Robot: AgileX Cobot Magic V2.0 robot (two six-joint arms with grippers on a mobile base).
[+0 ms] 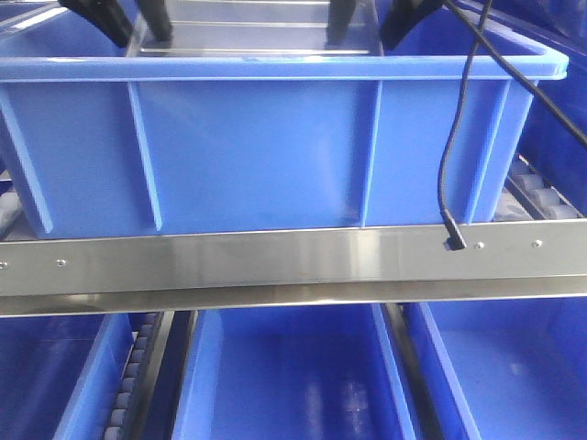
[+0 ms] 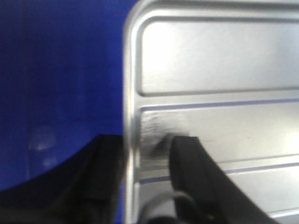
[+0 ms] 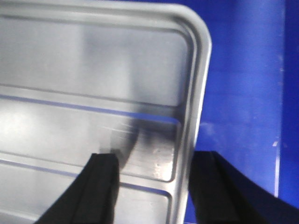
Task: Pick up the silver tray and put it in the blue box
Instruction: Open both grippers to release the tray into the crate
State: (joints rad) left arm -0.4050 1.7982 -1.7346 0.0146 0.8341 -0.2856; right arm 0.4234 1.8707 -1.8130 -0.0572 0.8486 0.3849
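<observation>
The silver tray shows just behind the front rim of the ribbed blue box, with dark fingers at both of its ends. In the left wrist view my left gripper straddles the tray's left rim, one finger outside against it and the other inside with a gap, so it is open. My right gripper straddles the right rim of the tray, its fingers wide apart and open. Blue box plastic surrounds the tray. Whether the tray rests on the box floor cannot be told.
A steel rail crosses in front, below the box. A black cable hangs over the box's right front and ends loose in front of the rail. Narrower blue bins sit on the lower level, with roller tracks between them.
</observation>
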